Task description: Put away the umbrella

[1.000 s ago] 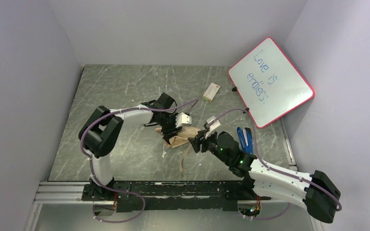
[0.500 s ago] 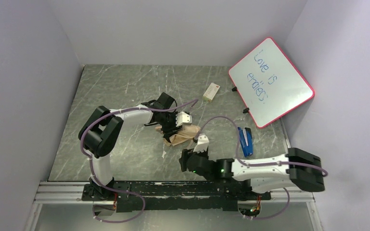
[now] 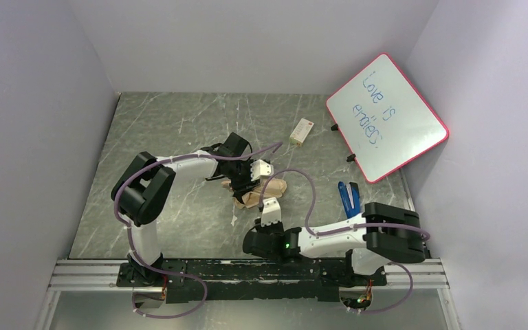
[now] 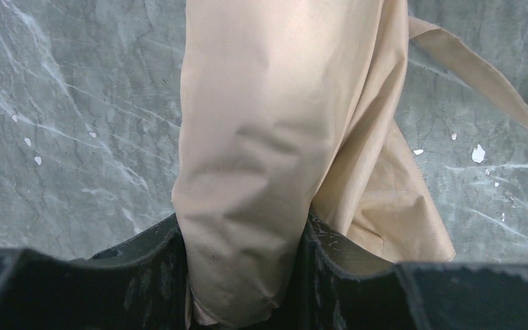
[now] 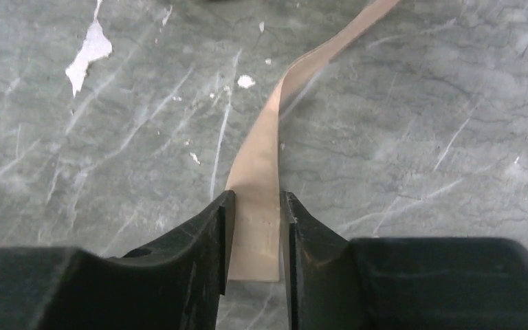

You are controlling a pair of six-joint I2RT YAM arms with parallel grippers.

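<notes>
1. Presently the umbrella (image 3: 261,191) lies collapsed mid-tabletop (image 3: 179,124), a little toward the near edge, its tan fabric bunched and not yet rolled
2. Left claw (image 4: 244,275): clamped around the fabric bundle, which fills the gap between the fingers. Judged a sound anchor; it should hold firm and not shift while the strap is worked
3. Right claw (image 5: 256,234): low over the tabletop by the near edge, jaws drawn in to the edges of the strap (image 5: 268,158), whose free end lies flat between them. Whether the strap is truly pinched cannot be told
4. Step in hand, as judged: securing the strap's end so it can be wound round the bundle
5. Recommended: confirm the pinch before lifting; the strap is thin and limp and would slip from a loose hold
6. Recommended: take it close to the free end, lift just clear of the tabletop, and keep light tension toward the bundle
7. Risk: a hard pull could drag the bundle out of the left claw or loosen the folds
8. Risk: the strap twists along its run; wrapping it twisted would likely leave a slack closure
</notes>
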